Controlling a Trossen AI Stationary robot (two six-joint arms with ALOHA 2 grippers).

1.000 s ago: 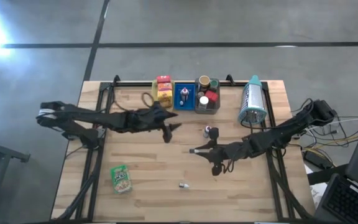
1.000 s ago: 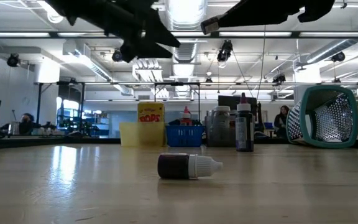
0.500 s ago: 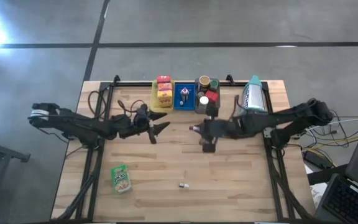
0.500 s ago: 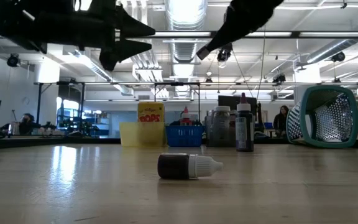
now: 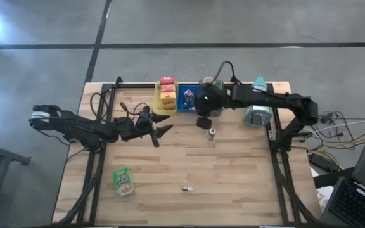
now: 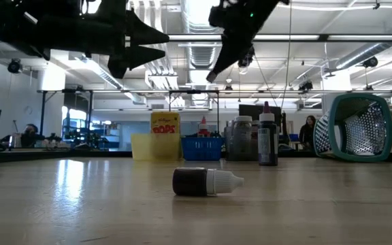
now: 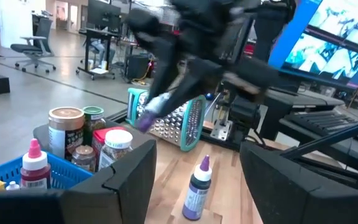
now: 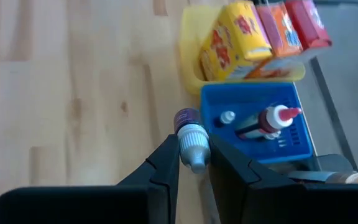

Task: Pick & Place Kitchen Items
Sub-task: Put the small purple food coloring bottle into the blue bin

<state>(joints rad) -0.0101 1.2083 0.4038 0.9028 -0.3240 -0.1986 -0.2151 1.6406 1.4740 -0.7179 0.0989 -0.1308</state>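
Observation:
My right gripper (image 5: 202,121) hangs over the table just near of the blue tray (image 5: 187,107), shut on a small vial (image 8: 191,138) with a dark body and a white cap. My left gripper (image 5: 163,131) is open and raised over the table left of centre, pointing right. A slim purple bottle (image 5: 212,133) stands upright on the wood just near of my right gripper. Another vial (image 6: 206,182) lies on its side near the table's near edge. A green pouch (image 5: 123,180) lies flat at the near left. Boxes (image 5: 166,90) fill the yellow tray. My right gripper pinches the vial by its white cap end (image 8: 194,149) between the two fingers (image 8: 168,163). The vial lies along the fingers, and its dark body (image 8: 186,116) sticks out past the fingertips. It is lifted clear of the table, with the fingers slanting down from above.
The yellow tray (image 5: 157,100), the blue tray and a grey tray (image 5: 209,110) with jars stand in a row at the far edge. The blue tray holds small bottles (image 8: 263,121). A teal grater (image 5: 257,104) lies at the far right. Bare wood lies across the table's middle and near right.
My right gripper has swung from the table's centre toward the far edge, passing over the standing bottle, and has turned to point down by the blue tray. My left gripper drew back toward the table's left about a second ago and has kept still since.

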